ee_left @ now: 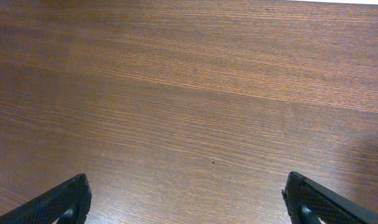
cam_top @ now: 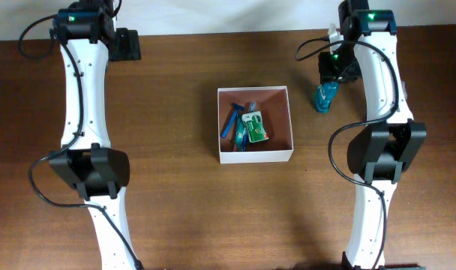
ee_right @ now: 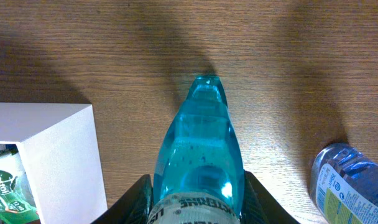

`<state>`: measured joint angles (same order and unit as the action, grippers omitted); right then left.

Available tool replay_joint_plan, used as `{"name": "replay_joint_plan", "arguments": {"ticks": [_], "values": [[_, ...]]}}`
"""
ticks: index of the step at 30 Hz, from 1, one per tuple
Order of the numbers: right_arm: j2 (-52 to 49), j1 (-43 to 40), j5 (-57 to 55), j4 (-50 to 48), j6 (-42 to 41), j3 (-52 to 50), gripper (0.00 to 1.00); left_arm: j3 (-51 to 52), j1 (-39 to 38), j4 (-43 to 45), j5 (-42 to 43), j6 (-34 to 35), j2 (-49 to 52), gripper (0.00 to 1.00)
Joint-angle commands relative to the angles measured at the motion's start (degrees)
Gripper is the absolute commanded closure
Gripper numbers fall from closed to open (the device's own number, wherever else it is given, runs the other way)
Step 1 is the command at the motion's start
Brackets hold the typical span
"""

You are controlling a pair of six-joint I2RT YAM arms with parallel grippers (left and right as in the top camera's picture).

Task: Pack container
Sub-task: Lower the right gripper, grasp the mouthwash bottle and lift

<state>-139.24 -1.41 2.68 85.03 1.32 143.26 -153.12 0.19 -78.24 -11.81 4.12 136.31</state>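
The container (cam_top: pixel 256 156), a shallow white box with a pinkish-brown floor, sits mid-table and holds a green packet (cam_top: pixel 255 127), a blue tube (cam_top: pixel 232 124) and other small toiletries. My right gripper (cam_top: pixel 334 71) is closing on a clear teal bottle (cam_top: pixel 325 96), just right of the container's far right corner. In the right wrist view the fingers (ee_right: pixel 198 190) are closing around the teal bottle (ee_right: pixel 198 143), with the container's white corner (ee_right: pixel 58 143) to its left. My left gripper (cam_top: pixel 127 45) is open and empty at the far left; its fingers (ee_left: pixel 189 205) show over bare wood.
A second, darker blue bottle with a label (ee_right: pixel 347 180) is on the table just right of the teal bottle; in the overhead view it is hidden by the right arm. The table's far edge runs close behind both grippers.
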Motion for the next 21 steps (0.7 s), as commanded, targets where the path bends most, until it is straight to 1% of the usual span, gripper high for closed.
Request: {"name": "replay_joint_plan", "arguments": {"ticks": [1,6,8,17,21], "values": [[0.4,0.3,0.1,0.2,-0.3,1.9,0.63,-0.7,0.2,0.1,0.4,-0.3,-0.2,0.01],[1.3,0.3,0.1,0.8,-0.3,3.4,0.63,-0.7,0.2,0.1,0.4,-0.3,-0.2,0.01],[1.6,0.3,0.1,1.4,-0.3,4.0,0.66,-0.7,0.2,0.1,0.4,-0.3,-0.2,0.01],[2.1,0.3,0.1,2.9,-0.3,4.1,0.67,-0.7,0.2,0.1,0.4,-0.3,-0.2,0.01],[2.1,0.3,0.1,3.0,-0.3,4.1,0.75,-0.7,0.2,0.1,0.4,-0.3,-0.2,0.01]]}}
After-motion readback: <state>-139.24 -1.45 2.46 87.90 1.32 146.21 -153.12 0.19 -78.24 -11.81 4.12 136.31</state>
